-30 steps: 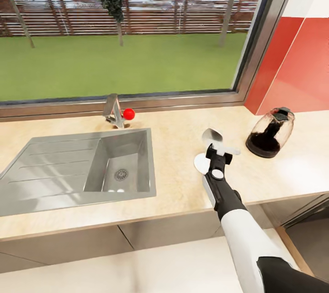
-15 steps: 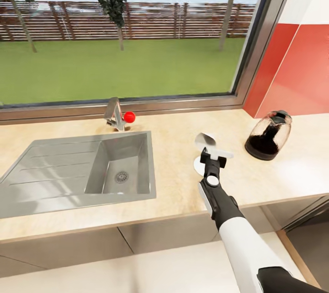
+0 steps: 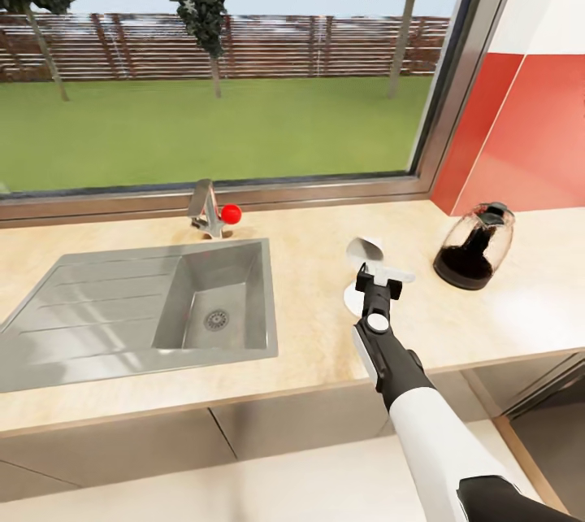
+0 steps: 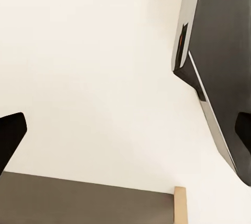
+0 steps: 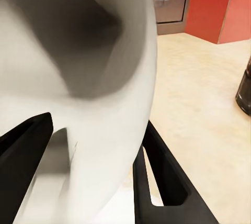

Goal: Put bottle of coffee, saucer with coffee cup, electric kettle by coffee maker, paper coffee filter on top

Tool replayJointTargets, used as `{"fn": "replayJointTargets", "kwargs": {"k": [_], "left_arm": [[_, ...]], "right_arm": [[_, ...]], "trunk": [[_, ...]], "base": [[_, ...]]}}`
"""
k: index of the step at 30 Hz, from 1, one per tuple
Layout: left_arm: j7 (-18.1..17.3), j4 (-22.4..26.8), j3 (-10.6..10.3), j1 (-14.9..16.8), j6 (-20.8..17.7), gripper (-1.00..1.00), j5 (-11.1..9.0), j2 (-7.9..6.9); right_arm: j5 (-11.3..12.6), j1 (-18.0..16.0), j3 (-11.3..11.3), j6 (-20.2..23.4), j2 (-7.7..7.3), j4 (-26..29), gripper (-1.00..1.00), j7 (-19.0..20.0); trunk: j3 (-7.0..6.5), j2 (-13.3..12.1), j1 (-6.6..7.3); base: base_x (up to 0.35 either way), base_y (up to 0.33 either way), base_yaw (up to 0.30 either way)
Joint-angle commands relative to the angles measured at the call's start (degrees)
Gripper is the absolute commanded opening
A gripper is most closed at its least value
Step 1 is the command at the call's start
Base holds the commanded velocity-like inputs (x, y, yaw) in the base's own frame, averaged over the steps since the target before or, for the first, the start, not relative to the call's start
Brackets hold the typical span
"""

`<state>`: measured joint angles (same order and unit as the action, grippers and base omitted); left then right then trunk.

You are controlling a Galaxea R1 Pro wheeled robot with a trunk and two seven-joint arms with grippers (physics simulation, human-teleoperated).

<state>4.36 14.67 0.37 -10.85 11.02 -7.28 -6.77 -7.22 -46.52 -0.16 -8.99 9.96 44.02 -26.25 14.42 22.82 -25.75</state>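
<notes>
Head view: your right arm (image 3: 422, 408) reaches forward over the table (image 3: 309, 327), forearm nearly straight away from you. Right claw (image 3: 379, 274) is clamped on the coffee cup (image 3: 366, 250), which is tipped, mouth up and toward the window; a white saucer (image 3: 355, 298) lies on the table just below it. Coffee maker (image 3: 475, 247) stands well to the right, sink (image 3: 146, 302) to the left.

Left wrist view: left claw's dark fingertips (image 4: 10, 137) stand wide apart over a pale floor (image 4: 94, 67).

Right wrist view: cup's bowl (image 5: 78, 56) looms close, fingers (image 5: 162, 177) pressed on either side.
</notes>
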Motion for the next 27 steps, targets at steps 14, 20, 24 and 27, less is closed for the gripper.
{"fn": "replayJointTargets", "kwargs": {"k": [14,20,24,27], "left_arm": [[0.0,0.2,0.0,0.0,0.1,1.00,-0.5,0.00],[0.0,0.2,0.0,0.0,0.1,1.00,-0.5,0.00],[-0.1,0.2,0.0,0.0,0.1,1.00,-0.5,0.01],[-0.1,0.2,0.0,0.0,0.1,1.00,-0.5,0.01]], "right_arm": [[-0.5,-0.1,0.0,0.0,0.04,-0.1,-1.00,-0.3],[-0.5,-0.1,0.0,0.0,0.04,-0.2,-1.00,-0.3],[-0.5,-0.1,0.0,0.0,0.04,-0.2,-1.00,-0.3],[-0.5,-0.1,0.0,0.0,0.04,-0.2,-1.00,-0.3]], "trunk": [[-1.16,0.1,-0.04],[-1.70,0.1,-0.04],[-2.06,0.1,-0.04],[-2.33,0.1,-0.04]], "base": [[0.000,0.000,0.000],[0.000,0.000,0.000],[0.000,0.000,0.000],[0.000,0.000,0.000]]}}
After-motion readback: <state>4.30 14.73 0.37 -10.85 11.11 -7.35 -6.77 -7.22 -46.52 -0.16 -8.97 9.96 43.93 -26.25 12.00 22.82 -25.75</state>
